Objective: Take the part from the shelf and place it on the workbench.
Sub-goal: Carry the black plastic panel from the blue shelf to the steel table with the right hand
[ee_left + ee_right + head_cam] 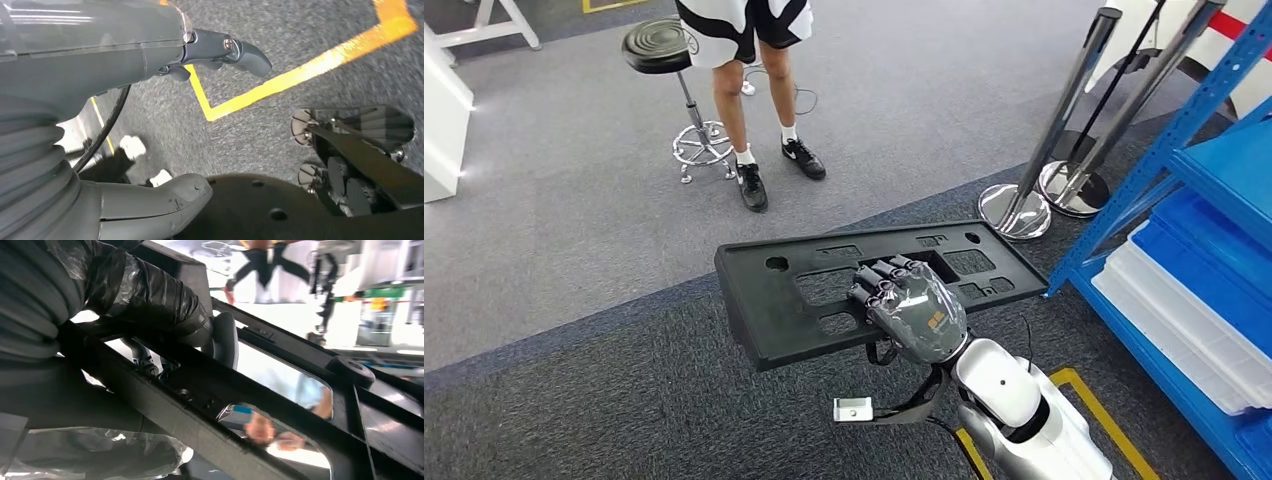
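A long flat black plastic part [824,285] with several cut-outs hangs level above the carpet in the head view. My right hand [911,310] grips it near its middle, fingers over the top face. From the right wrist view the part [280,405] crosses close in front, with my right hand [150,305] wrapped around its bar. My left hand [150,115] hangs over the floor, its fingers [240,50] and thumb apart with nothing between them.
A blue shelf [1194,210] with stacked blue and white bins stands at the right. Two chrome stanchion bases [1044,195] stand to the left of it. A person's legs [759,120] and a black stool [669,70] are ahead. Yellow floor tape [1114,420] runs beside my arm.
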### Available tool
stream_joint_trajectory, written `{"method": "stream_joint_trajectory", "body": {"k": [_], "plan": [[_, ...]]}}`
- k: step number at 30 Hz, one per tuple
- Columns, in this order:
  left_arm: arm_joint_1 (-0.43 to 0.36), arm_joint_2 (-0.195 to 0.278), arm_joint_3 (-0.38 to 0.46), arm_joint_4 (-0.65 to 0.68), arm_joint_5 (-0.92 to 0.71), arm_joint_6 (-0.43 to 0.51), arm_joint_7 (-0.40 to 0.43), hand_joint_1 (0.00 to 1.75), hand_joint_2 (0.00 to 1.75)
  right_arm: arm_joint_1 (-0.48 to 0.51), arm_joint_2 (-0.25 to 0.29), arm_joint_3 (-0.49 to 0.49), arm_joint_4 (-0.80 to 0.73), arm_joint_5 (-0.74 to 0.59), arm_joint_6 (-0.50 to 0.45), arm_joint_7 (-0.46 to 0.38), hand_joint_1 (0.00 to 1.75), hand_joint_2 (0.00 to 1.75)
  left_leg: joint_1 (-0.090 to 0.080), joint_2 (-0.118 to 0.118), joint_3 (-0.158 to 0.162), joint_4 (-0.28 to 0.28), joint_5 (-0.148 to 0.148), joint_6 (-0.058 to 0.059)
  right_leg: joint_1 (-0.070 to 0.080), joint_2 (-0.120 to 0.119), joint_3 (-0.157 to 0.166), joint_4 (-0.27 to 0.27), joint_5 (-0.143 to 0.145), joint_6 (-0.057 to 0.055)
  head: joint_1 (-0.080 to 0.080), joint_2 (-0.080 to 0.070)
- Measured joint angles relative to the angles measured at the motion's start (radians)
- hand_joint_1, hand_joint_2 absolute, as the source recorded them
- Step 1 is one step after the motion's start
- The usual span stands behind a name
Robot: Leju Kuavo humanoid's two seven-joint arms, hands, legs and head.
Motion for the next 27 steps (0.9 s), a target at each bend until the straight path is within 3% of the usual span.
{"method": "stream_joint_trajectory", "body": {"k": [2,4,5,7,8,10,11,13,14,15,16,18,20,22,23,24,26,27], "plan": [[0.0,0.0,0.0,0.0,0.002,0.001,0.0,0.0,1.75,-0.002,0.0,0.002,0.0,0.0,0.0,0.0,1.75,1.75,-0.002,0.032,0.072,-0.134,0.059,0.004,0.001,-0.025,0.006,0.001,-0.006,0.007,0.0,0.0],[-0.003,0.001,0.0,0.0,0.002,0.002,0.0,0.0,1.75,-0.005,0.0,0.002,0.0,0.0,0.0,0.001,1.75,1.75,-0.009,0.057,0.12,-0.227,0.086,0.02,0.006,-0.046,0.012,0.002,-0.012,0.018,0.0,0.0],[-0.003,0.001,0.0,0.0,0.002,0.002,0.0,0.0,1.75,-0.006,0.0,0.002,0.0,0.0,0.0,0.001,1.75,1.75,-0.014,0.057,0.124,-0.239,0.085,0.028,0.008,-0.055,0.014,0.001,-0.014,0.024,0.0,0.0],[0.0,0.001,0.0,0.0,0.002,0.002,0.0,0.0,1.75,-0.007,0.0,0.004,0.0,0.0,0.0,0.001,1.75,1.75,-0.014,0.032,0.124,-0.245,0.09,0.044,0.008,-0.069,0.019,-0.002,-0.017,0.036,0.0,0.0],[0.002,0.0,0.0,0.0,0.002,0.002,0.0,0.0,1.75,-0.007,0.0,0.005,0.0,0.0,0.0,0.001,1.75,1.75,-0.012,0.021,0.127,-0.251,0.093,0.051,0.006,-0.058,0.019,0.004,-0.024,0.041,0.0,0.0],[0.002,0.0,0.001,0.0,0.002,0.003,0.001,0.0,1.75,-0.007,0.0,0.005,0.0,0.0,0.0,0.001,1.75,1.75,-0.007,0.001,0.132,-0.261,0.1,0.064,0.0,0.0,-0.009,0.074,-0.071,0.047,0.0,0.0],[0.001,0.0,0.001,0.0,0.002,0.003,0.001,0.0,1.75,-0.006,0.0,0.005,0.0,0.0,0.0,0.001,1.75,1.75,-0.009,-0.009,0.132,-0.261,0.101,0.067,-0.001,0.032,-0.039,0.138,-0.105,0.047,0.0,0.0],[-0.002,0.0,0.001,0.0,0.002,0.002,0.001,0.0,1.75,-0.003,0.0,0.006,0.001,0.0,0.0,0.001,1.75,1.75,-0.011,-0.034,0.131,-0.259,0.101,0.07,-0.002,0.058,-0.105,0.261,-0.149,0.048,0.0,0.0],[-0.002,0.0,0.001,0.0,0.002,0.002,0.001,0.0,1.75,-0.001,0.0,0.006,0.002,0.0,0.0,0.001,1.75,1.75,-0.013,-0.048,0.13,-0.257,0.1,0.071,-0.001,0.061,-0.121,0.284,-0.145,0.048,0.0,0.0],[-0.001,0.0,0.001,0.0,0.002,0.002,0.002,0.0,1.75,0.0,0.0,0.006,0.002,0.0,0.0,0.002,1.75,1.75,-0.013,-0.063,0.13,-0.255,0.1,0.07,-0.001,0.063,-0.117,0.265,-0.119,0.046,0.0,0.0],[-0.001,0.0,0.001,0.0,0.002,0.002,0.002,0.0,1.75,0.0,-0.001,0.006,0.003,0.0,0.0,0.002,1.75,1.75,-0.014,-0.079,0.131,-0.252,0.099,0.069,-0.002,0.07,-0.096,0.209,-0.079,0.043,0.0,0.0],[-0.001,0.0,0.001,0.0,0.002,0.002,0.002,0.0,1.75,0.0,-0.001,0.006,0.003,0.0,0.0,0.002,1.75,1.75,-0.014,-0.107,0.127,-0.245,0.096,0.064,-0.005,0.118,-0.042,0.074,-0.013,0.038,0.0,0.0],[-0.001,-0.001,0.001,0.0,0.002,0.002,0.002,0.0,1.75,0.0,-0.001,0.006,0.003,0.0,0.0,0.001,1.75,1.75,-0.012,-0.13,0.119,-0.242,0.097,0.053,-0.006,0.15,-0.02,0.017,0.002,0.033,0.0,0.0],[0.001,-0.001,0.001,0.0,0.002,0.002,0.002,0.0,1.75,-0.001,-0.001,0.007,0.003,0.0,0.0,0.001,1.75,1.75,-0.01,-0.15,0.112,-0.243,0.1,0.04,-0.003,0.129,-0.017,0.011,0.004,0.025,0.0,0.0],[0.003,0.0,0.001,0.0,0.002,0.002,0.002,0.0,1.75,-0.001,-0.001,0.008,0.003,0.0,0.0,0.001,1.75,1.75,-0.01,-0.137,0.109,-0.238,0.096,0.035,-0.004,0.115,-0.014,0.006,0.006,0.018,0.0,0.0],[0.004,0.0,0.001,0.0,0.002,0.002,0.002,0.0,1.75,-0.002,-0.001,0.008,0.003,0.0,0.0,0.002,1.75,1.75,-0.011,-0.109,0.099,-0.217,0.082,0.031,-0.004,0.101,-0.01,0.001,0.008,0.01,0.0,0.0],[0.002,0.0,0.002,0.0,0.002,0.002,0.002,0.0,1.75,-0.003,-0.002,0.008,0.003,0.0,0.0,0.002,1.75,1.75,-0.012,-0.037,0.052,-0.115,0.025,0.023,-0.002,0.07,-0.004,-0.005,0.008,-0.001,0.0,0.0],[0.0,-0.001,0.002,0.0,0.002,0.002,0.003,0.0,1.75,-0.002,-0.002,0.008,0.003,0.0,0.0,0.002,1.75,1.75,-0.01,-0.018,0.019,-0.047,-0.006,0.019,0.001,0.054,-0.003,-0.004,0.006,-0.005,0.0,0.0]]}}
